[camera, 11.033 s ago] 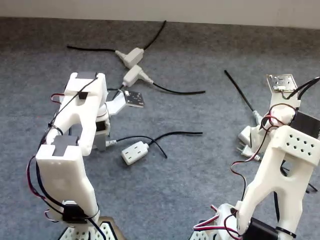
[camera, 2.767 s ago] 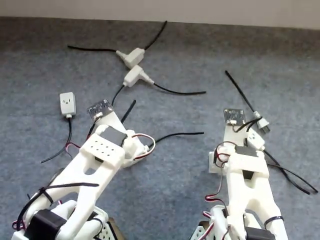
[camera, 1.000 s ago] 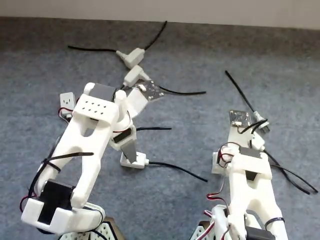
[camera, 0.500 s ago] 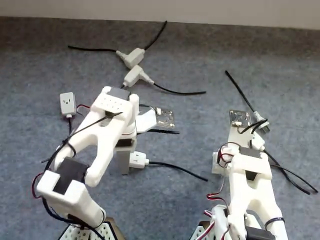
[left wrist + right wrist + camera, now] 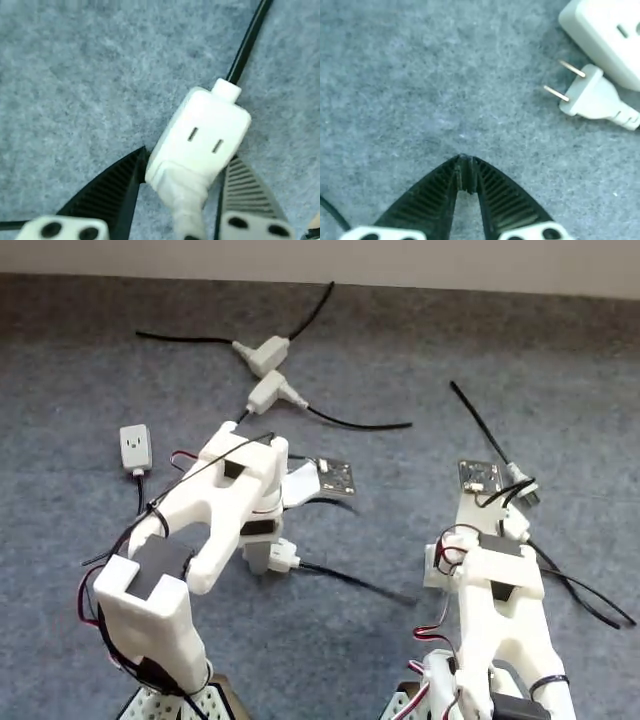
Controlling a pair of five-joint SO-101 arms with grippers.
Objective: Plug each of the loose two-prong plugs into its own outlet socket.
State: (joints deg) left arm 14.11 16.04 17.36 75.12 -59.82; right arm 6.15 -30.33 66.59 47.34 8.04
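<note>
Grasping looks in hand: left gripper (image 5: 187, 155) clamps the white two-slot outlet socket (image 5: 205, 132), while right gripper (image 5: 466, 165), closed and empty, should next open over the nearby white two-prong plug (image 5: 590, 95).

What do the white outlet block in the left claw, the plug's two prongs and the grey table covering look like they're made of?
Outlet block: likely moulded plastic, smooth white with a soft sheen and rounded edges.
Prongs: metal by the look, thin flat blades with a pale glint.
Table covering: seems felt or short-pile carpet, grey, matte, fuzzy-textured.
</note>
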